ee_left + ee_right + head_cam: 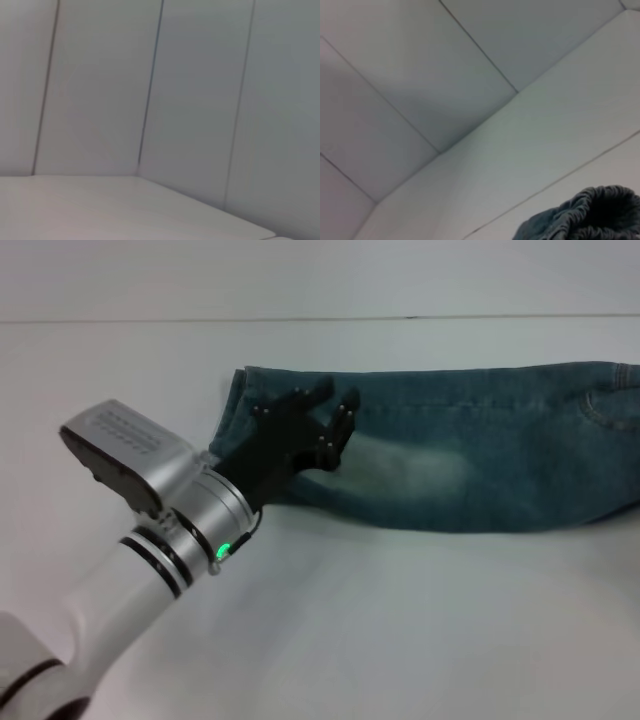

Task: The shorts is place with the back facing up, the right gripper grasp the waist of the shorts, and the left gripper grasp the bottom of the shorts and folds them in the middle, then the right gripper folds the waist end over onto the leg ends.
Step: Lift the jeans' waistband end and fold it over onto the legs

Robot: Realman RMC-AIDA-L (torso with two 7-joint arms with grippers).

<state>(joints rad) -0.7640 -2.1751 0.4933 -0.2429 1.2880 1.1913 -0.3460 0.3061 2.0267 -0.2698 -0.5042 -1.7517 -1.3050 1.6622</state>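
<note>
Left pincer (330,405) reaches slantwise over the shorts (450,455), fingers apart.

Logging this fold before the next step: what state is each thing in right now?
shorts: folded lengthwise into a long strip, waist end held up off the table.
leg ends: under the left end effector.
left end effector: fingers spread open, over the leg ends.
waist: gathered, bunched.
right end effector: not in view.

White table (400,620), panelled wall (200,100).
</note>
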